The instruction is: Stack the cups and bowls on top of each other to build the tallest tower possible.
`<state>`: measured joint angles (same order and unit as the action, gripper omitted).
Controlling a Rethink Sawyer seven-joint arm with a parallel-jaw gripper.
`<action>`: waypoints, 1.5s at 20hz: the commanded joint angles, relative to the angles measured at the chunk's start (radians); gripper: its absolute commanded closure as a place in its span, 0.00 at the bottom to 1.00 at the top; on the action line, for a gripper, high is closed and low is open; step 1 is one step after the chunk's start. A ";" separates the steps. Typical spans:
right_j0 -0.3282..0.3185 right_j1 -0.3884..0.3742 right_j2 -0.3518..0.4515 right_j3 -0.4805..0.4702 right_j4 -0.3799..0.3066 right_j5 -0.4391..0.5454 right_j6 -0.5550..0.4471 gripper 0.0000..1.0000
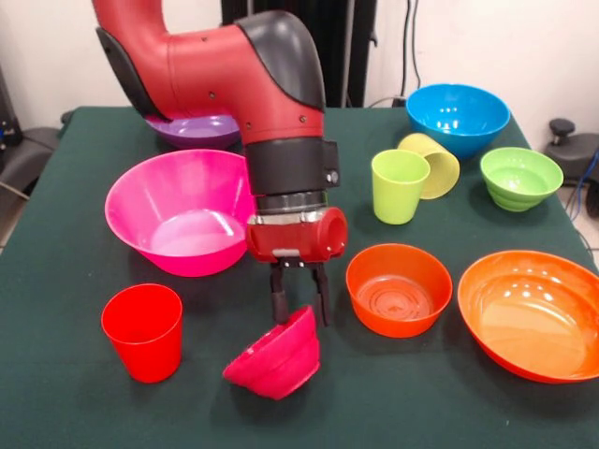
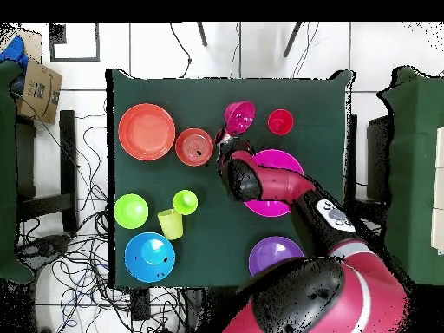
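While jaws grip rim of small magenta bowl (image 1: 277, 355), tilted just above desk (image 1: 56, 393) between red cup (image 1: 142, 331) and small orange bowl (image 1: 399, 288), you have no tower yet (nothing stacked). Every other cup and bowl sits separate; all stacking remains.

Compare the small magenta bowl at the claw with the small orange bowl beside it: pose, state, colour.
Pose: the small magenta bowl is tipped up on its side; the small orange bowl sits flat with its mouth up. State: the claw grips the magenta bowl's rim, while the orange bowl stands free and untouched. Colour: one is magenta, the other orange. Both are glossy, round, empty bowls of similar size.
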<state>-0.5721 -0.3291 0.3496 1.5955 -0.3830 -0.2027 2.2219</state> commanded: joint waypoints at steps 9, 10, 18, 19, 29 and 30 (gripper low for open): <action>0.153 0.160 -0.187 -0.147 0.057 -0.154 0.071 0.00; 0.154 0.158 -0.187 -0.142 0.059 -0.157 0.073 0.00; 0.182 0.064 -0.218 -0.053 0.088 -0.186 0.100 0.00; 0.193 0.043 -0.235 -0.039 0.103 -0.191 0.104 0.00; 0.229 -0.042 -0.281 0.036 0.144 -0.190 0.133 0.00; 0.230 -0.048 -0.284 0.041 0.145 -0.192 0.133 0.00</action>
<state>-0.3735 -0.3231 0.0731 1.5662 -0.2781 -0.4179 2.2219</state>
